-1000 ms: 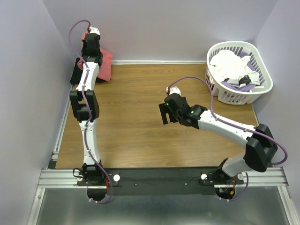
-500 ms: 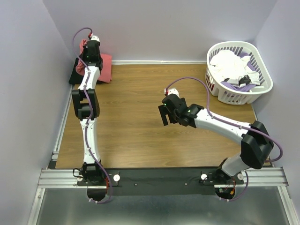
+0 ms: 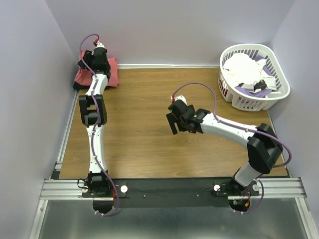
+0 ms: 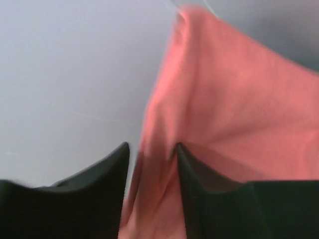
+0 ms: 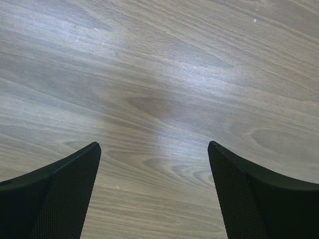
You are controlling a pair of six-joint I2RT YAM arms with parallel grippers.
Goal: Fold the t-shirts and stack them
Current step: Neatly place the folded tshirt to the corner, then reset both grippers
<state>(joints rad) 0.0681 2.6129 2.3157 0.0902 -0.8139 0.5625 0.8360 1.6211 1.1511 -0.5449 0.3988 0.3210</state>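
A coral-red t-shirt (image 3: 112, 73) lies bunched in the far-left corner of the wooden table, against the wall. My left gripper (image 3: 94, 59) reaches over it there. In the left wrist view its jaws (image 4: 152, 147) stand apart, and a loose fold of the coral-red t-shirt (image 4: 239, 124) runs between them, blurred, with a broad area of wall showing above and beside the left finger. My right gripper (image 3: 174, 122) hovers over bare wood at mid-table. The right gripper (image 5: 154, 147) is wide open with nothing between its fingers.
A white slatted basket (image 3: 280, 78) stands at the back right, holding white and purple cloth (image 3: 245, 67). Walls close in the left, back and right sides. The arm bases sit on a rail (image 3: 169, 188) at the near edge.
The left arm has lowered in the back-left corner and its jaws have parted from shut. The coral shirt has settled over the dark cloth seen earlier. The right gripper lowered slightly.
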